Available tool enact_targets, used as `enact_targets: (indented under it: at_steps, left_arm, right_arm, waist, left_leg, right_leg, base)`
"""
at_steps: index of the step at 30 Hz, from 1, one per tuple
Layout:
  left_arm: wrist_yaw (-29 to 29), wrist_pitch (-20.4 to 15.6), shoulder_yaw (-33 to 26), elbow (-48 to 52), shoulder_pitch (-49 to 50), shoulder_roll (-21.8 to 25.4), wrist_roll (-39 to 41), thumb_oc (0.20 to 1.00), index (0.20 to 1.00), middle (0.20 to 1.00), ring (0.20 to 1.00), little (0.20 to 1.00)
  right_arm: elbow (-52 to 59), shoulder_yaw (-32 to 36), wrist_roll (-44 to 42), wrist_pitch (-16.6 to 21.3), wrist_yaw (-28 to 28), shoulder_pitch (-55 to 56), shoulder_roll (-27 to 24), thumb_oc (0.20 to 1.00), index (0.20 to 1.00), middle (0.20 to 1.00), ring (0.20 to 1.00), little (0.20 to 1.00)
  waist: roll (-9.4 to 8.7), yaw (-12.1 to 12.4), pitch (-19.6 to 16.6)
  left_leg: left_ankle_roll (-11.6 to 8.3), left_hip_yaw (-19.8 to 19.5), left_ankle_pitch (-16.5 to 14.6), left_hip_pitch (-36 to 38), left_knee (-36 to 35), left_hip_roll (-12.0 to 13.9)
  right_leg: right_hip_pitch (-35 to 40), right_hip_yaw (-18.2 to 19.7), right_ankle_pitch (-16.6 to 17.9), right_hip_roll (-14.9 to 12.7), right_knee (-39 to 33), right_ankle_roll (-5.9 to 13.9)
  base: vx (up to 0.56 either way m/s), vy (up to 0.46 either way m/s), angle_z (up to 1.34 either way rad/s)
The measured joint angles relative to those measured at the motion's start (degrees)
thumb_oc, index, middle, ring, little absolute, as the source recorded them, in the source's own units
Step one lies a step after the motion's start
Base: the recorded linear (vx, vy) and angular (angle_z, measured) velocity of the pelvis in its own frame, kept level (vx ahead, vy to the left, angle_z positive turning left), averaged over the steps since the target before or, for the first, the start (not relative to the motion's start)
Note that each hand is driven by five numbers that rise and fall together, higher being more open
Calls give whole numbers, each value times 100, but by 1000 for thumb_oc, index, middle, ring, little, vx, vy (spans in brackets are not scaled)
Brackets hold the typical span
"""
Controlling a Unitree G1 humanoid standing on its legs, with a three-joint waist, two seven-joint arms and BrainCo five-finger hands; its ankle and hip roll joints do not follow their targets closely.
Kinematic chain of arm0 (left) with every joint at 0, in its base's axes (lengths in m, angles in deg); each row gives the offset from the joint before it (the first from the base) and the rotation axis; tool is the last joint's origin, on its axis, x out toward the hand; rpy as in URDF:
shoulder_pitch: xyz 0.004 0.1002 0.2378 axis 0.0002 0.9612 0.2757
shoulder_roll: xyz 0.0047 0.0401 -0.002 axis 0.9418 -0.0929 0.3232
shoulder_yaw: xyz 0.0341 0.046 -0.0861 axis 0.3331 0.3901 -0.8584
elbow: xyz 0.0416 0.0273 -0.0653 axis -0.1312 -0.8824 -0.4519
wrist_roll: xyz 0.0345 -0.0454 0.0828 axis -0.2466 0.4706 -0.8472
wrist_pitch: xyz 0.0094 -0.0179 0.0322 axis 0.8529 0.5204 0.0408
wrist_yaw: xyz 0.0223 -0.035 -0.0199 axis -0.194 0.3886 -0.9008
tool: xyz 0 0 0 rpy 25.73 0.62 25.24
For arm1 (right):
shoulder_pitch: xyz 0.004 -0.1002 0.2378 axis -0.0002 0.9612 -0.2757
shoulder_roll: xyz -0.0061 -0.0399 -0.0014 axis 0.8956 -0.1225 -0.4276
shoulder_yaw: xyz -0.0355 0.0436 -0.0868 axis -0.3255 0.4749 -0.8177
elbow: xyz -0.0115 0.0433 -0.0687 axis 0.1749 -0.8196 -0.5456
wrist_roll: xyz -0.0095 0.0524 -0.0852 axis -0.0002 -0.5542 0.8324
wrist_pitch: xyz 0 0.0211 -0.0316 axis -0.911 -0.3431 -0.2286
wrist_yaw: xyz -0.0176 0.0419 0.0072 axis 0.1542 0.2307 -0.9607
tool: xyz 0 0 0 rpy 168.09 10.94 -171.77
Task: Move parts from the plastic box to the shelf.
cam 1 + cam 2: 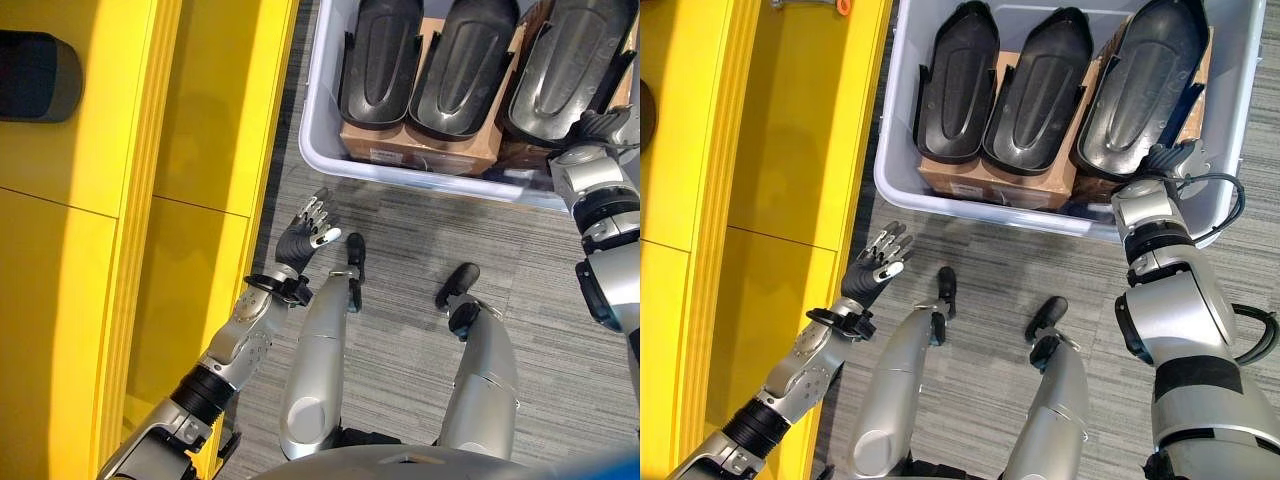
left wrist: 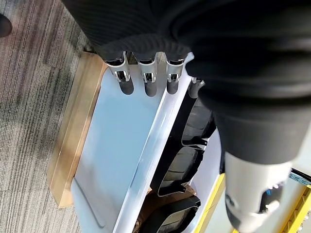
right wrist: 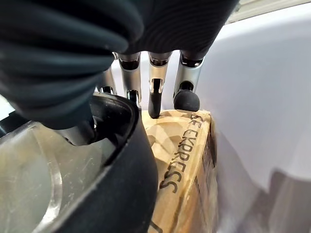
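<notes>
Right hand [image 1: 1168, 160] grasping black part [image 1: 1140, 85] in plastic box [image 1: 902, 120], left hand [image 1: 872, 268] relaxed

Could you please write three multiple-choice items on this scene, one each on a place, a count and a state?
1. Where is the right robot hand?
A. At the rightmost black part in the plastic box
B. On the shelf
C. On the floor

2. How many black parts lie in the box?
A. One
B. Three
C. Five

3. The left robot hand is:
A. Holding a part
B. Open, holding nothing
C. Pressing the shelf

Key: A, its fingers reach into the box there; B, three lie side by side; B, its fingers are spread over the carpet.
</notes>
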Motion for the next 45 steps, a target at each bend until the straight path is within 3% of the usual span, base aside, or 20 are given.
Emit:
enact_targets:
  at_steps: [3,8,15,19,25,37,45]
  left_arm:
    - [4,-50,2,0,0,0,0,1000,1000,1000,1000,1000]
    - [4,-161,58,-8,14,-3,-4,1000,1000,1000,1000,1000]
    - [51,-452,51,-247,52,-39,-12,1000,1000,1000,1000,1000]
    - [304,-517,26,-396,241,-46,-6,1000,1000,1000,1000,1000]
    - [508,-611,-146,-421,271,-43,0,1000,1000,1000,1000,1000]
    - [549,-619,-229,-570,440,-43,-2,1000,1000,1000,1000,1000]
    - [552,-615,-360,-636,635,-48,-10,1000,1000,1000,1000,1000]
  right_arm:
    - [-5,7,119,235,-98,148,0,200,200,200,200,200]
    - [219,248,227,828,-745,513,279,200,200,200,200,200]
    - [855,420,869,1489,-1509,1523,887,200,200,200,200,200]
    - [1435,718,1194,1771,-1637,1987,871,200,200,200,200,200]
    - [1619,1104,1280,2004,-1804,2181,803,200,200,200,200,200]
    - [1781,1331,1257,1998,-1435,2205,710,200,200,200,200,200]
    - [2151,1390,536,2084,-126,2251,888,200,200,200,200,200]
  waist:
    - [0,11,0]
    - [3,5,1]
    - [45,-72,24]
    - [83,-272,69]
    - [-13,-502,125]
    - [-33,-509,232]
    - [-20,-517,222]
  left_leg:
    - [0,-3,5,9,1,7]
    - [5,19,40,171,-32,45]
    - [8,323,104,941,-547,131]
    - [15,550,137,1669,-946,120]
    - [-25,675,249,2452,-1432,67]
    - [-101,792,396,3617,-2026,45]
    - [-132,798,401,4069,-2211,37]
  right_leg:
    - [12,-4,2,4,0,-4]
    - [172,-10,52,56,-102,-50]
    - [825,89,358,274,-788,56]
    - [1462,217,561,404,-1280,140]
    - [2099,286,620,456,-1610,185]
    - [3146,256,680,559,-2016,197]
    - [3587,202,658,583,-2158,221]
  base:
    - [-23,-21,0]
    - [-36,-18,-4]
    - [-34,0,-18]
    - [-9,21,-22]
    - [30,10,-8]
    - [53,6,-3]
    - [122,33,0]
